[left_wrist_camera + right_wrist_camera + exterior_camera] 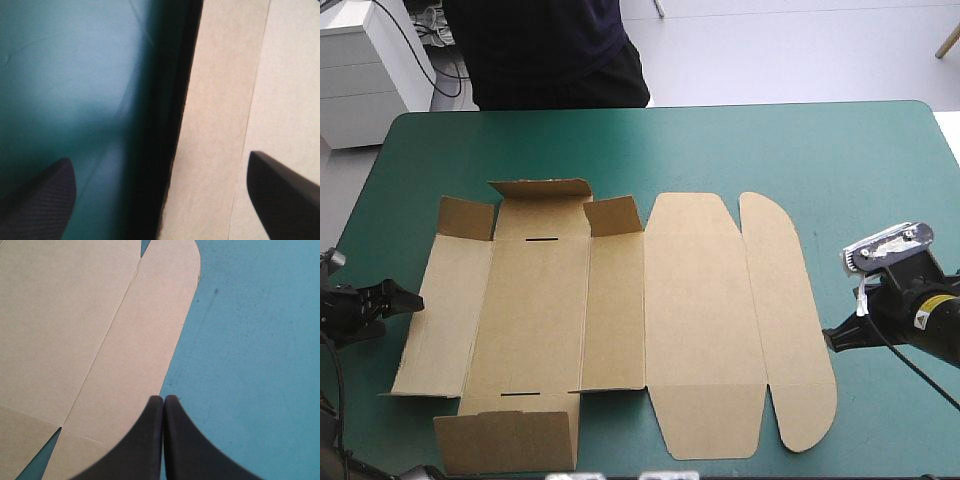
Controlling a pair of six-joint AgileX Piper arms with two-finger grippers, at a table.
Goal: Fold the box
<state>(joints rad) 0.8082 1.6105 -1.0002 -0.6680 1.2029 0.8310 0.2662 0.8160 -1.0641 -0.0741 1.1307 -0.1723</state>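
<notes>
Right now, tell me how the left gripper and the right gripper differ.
The left gripper is open; the right gripper is shut. The left gripper straddles the left edge of the box; the right gripper sits at its rounded right edge. Both hold nothing.

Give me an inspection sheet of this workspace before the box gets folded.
Surface: teal-green cover, flat.
Job's things: box lies unfolded, mostly flat; small flaps on its left part tilt up.
Clutter: nothing seen.
Grippers: left gripper open, straddling the box's left edge; right gripper shut, at the rounded flap's outer edge.
Cables: black ones on both arms and by the white cabinet.
Surroundings: white cabinet beyond the far left corner.
</notes>
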